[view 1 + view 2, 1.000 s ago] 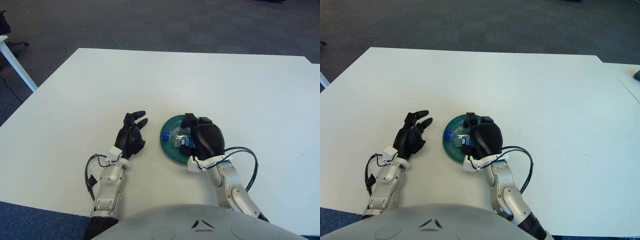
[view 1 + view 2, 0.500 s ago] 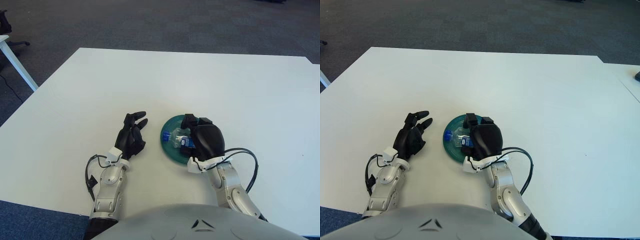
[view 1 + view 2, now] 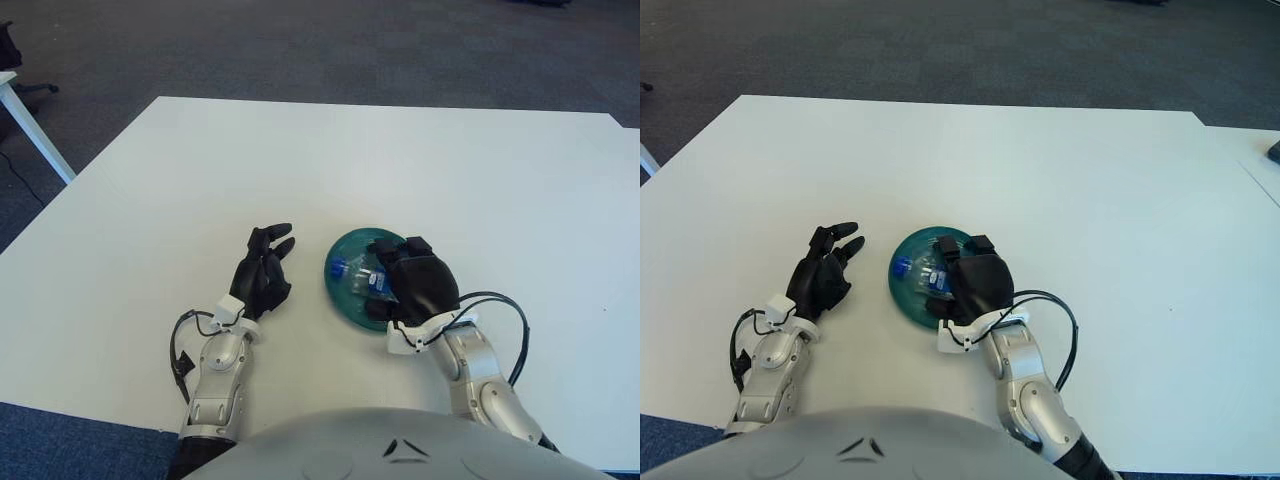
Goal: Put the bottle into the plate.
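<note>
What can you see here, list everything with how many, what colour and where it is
plate: one, dark green, on the table just in front of the robot, slightly right of centre.
bottle: one, clear plastic with a blue cap and blue label, lying on its side in the plate.
table: one, white, filling most of the view.
floor: dark grey-blue carpet around the table.
left hand: one, black, fingers spread and empty, left of the plate.
right hand: one, black, over the plate's right side against the bottle.
</note>
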